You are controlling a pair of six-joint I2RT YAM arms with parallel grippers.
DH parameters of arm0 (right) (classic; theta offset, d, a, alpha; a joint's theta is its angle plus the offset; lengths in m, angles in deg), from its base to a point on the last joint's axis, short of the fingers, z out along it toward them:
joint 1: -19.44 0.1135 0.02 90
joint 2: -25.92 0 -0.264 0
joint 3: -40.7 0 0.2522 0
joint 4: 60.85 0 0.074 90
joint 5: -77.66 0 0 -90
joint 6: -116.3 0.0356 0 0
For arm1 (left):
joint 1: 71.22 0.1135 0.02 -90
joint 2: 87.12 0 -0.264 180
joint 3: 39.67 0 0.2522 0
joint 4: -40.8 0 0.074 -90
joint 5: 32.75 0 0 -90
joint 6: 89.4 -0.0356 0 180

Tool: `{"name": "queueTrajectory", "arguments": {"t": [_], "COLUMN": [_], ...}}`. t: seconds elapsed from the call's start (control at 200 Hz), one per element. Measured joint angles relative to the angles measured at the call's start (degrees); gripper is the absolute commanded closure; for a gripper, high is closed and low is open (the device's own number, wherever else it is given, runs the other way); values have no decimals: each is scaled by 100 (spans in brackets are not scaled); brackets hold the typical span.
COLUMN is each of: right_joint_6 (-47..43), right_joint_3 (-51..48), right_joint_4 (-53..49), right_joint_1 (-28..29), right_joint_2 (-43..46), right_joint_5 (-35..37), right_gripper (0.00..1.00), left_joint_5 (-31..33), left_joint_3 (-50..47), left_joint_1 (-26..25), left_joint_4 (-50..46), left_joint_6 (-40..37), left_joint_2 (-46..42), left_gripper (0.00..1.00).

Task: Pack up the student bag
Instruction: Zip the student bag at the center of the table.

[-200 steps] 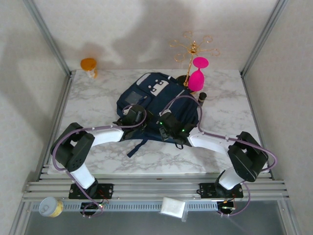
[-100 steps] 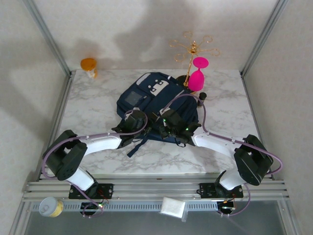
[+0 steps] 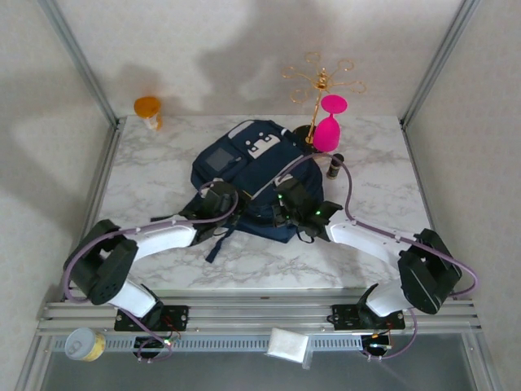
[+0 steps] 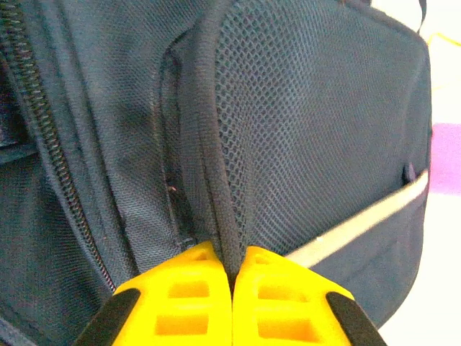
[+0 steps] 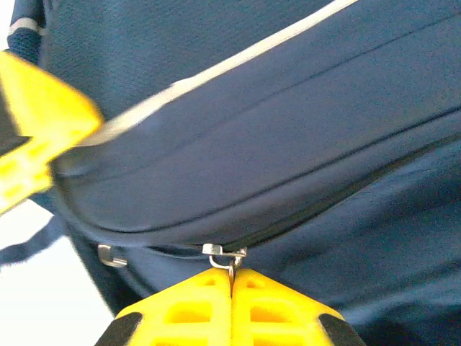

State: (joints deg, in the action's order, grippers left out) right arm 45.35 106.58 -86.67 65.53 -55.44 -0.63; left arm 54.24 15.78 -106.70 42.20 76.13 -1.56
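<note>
The student bag [image 3: 252, 163], navy with pale grey patches and a light stripe, lies in the middle of the marble table. My left gripper [image 3: 228, 197] is at its near left side. In the left wrist view it [image 4: 232, 256] is shut on the bag's dark piped seam [image 4: 216, 166] beside the mesh panel. My right gripper [image 3: 283, 197] is at the bag's near right side. In the right wrist view it [image 5: 232, 272] is shut on a small metal zipper pull [image 5: 229, 254] at the end of a dark zip line. A yellow finger [image 5: 36, 144] of the left gripper shows at that view's left edge.
A pink wine glass [image 3: 328, 130] and a gold wire rack [image 3: 321, 81] stand just behind the bag's right corner, with a small dark bottle [image 3: 334, 165] beside it. An orange cup [image 3: 147, 107] sits back left. A jar [image 3: 84, 344] and a white packet [image 3: 288, 344] lie below the rail.
My left gripper has moved up a little and closed on the bag's seam. The right gripper has moved slightly away from the bases with the zipper pull. The bag has shifted a little to the left.
</note>
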Motion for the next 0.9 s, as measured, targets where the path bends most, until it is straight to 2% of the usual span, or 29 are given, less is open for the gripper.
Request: {"name": "queueTrajectory", "arguments": {"t": [0.11, 0.21, 0.3, 0.345, 0.411, 0.476, 0.611, 0.716, 0.901], "right_joint_6": [-68, -286, -376, -391, -367, -319, -280, -280, -282], "right_joint_3": [7, 179, 505, 632, 671, 662, 660, 645, 516], "right_joint_4": [125, 155, 208, 260, 323, 343, 428, 496, 649], "right_joint_1": [-101, 33, 245, 302, 308, 291, 293, 293, 291], "right_joint_2": [57, -46, -382, -568, -723, -769, -769, -769, -769], "right_joint_5": [-101, -234, -350, -439, -560, -632, -730, -769, -852], "right_gripper": [100, 100, 100, 100, 100, 100, 100, 100, 100], "left_joint_5": [-269, -603, -684, -638, -575, -514, -407, -275, 280], "left_joint_3": [-35, -31, -31, -48, -164, -442, -1005, -1117, -960], "left_joint_1": [422, 881, 1274, 1412, 1497, 1349, 671, 210, -160], "left_joint_4": [-439, -844, -1143, -1257, -1266, -1158, -852, -568, -17], "left_joint_6": [-713, -1351, -1735, -1832, -1757, -1499, -654, -7, 750], "left_joint_2": [-396, -629, -850, -1012, -1331, -1764, -2264, -2063, -1255], "left_gripper": [100, 100, 61, 52, 46, 39, 35, 34, 41]}}
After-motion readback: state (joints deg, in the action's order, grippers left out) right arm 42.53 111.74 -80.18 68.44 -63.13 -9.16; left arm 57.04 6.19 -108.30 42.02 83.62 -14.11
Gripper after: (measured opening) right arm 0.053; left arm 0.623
